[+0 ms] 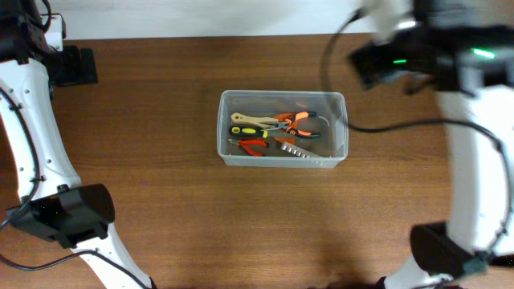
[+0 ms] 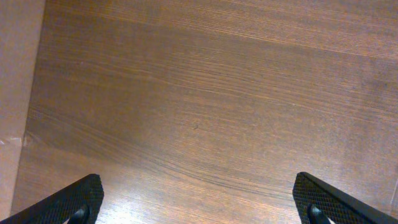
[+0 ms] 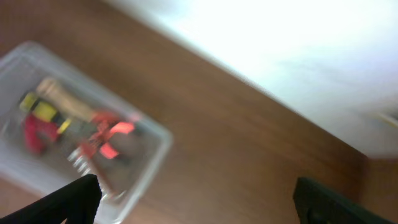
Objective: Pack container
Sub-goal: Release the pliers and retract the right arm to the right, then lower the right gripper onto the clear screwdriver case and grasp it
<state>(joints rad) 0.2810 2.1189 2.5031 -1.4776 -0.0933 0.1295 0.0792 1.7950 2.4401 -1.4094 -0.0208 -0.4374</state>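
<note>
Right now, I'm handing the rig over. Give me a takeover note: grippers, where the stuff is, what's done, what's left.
Left gripper: open, empty, over bare table, left of the box.
Right gripper: open, empty, to the right of the box; its wrist view is blurred.
Box: mid-table, holding the tools, among them orange-handled pliers.
Done: tools are in the box.
Left: the overhead view shows no tool outside the box. No lid is in view, so I cannot tell whether closing is still due.

Left arm (image 1: 32, 120), right arm (image 1: 474, 160): white links, black joints, black cables (image 1: 385, 126). Green lights (image 1: 482, 54) on right arm. Fingers (image 2: 71, 200) black, diamond-textured.
</note>
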